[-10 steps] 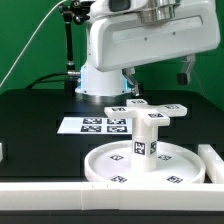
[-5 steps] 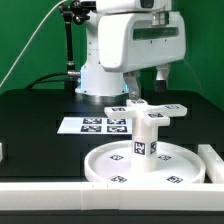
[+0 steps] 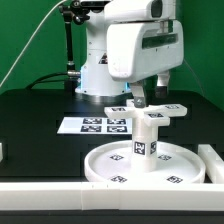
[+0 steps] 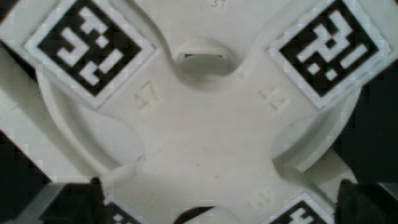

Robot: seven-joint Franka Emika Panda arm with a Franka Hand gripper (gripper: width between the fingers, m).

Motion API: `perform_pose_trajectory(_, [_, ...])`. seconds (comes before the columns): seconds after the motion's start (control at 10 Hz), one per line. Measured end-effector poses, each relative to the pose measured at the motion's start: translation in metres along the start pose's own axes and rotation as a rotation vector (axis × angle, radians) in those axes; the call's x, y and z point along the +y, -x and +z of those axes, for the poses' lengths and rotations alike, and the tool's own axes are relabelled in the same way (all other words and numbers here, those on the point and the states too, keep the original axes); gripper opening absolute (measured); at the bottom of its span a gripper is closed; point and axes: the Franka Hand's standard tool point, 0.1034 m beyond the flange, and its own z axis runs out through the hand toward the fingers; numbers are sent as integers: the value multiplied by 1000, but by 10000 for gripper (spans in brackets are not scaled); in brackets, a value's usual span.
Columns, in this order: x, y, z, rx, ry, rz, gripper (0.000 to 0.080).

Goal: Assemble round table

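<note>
The round table's big rimmed disc (image 3: 108,166) lies at the front of the black table. The short thick leg (image 3: 146,138) stands upright on the disc. On top of the leg rests the cross-shaped piece (image 3: 152,109). My gripper (image 3: 148,92) hangs open just above the cross piece and holds nothing. In the wrist view the cross piece (image 4: 205,130) fills the picture, with square tags on its arms. My gripper (image 4: 214,205) has its dark fingertips (image 4: 68,200) far apart at either side of it.
The marker board (image 3: 92,125) lies flat behind the disc. A long white bar (image 3: 50,196) runs along the front edge, and another white piece (image 3: 211,160) stands at the exterior view's right. The robot base (image 3: 98,78) and a black pole (image 3: 68,50) are at the back.
The hand has turned at the wrist and come down closer over the cross-shaped piece. Its jaws stay wide, and the parts have not moved.
</note>
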Motion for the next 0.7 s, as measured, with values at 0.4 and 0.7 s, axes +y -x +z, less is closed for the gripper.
perform_pose_trajectory(0.4, [4,9,7,-8,-8,14,649])
perform_pose_trajectory(0.7, [3,11,9,-8,-8,17,649])
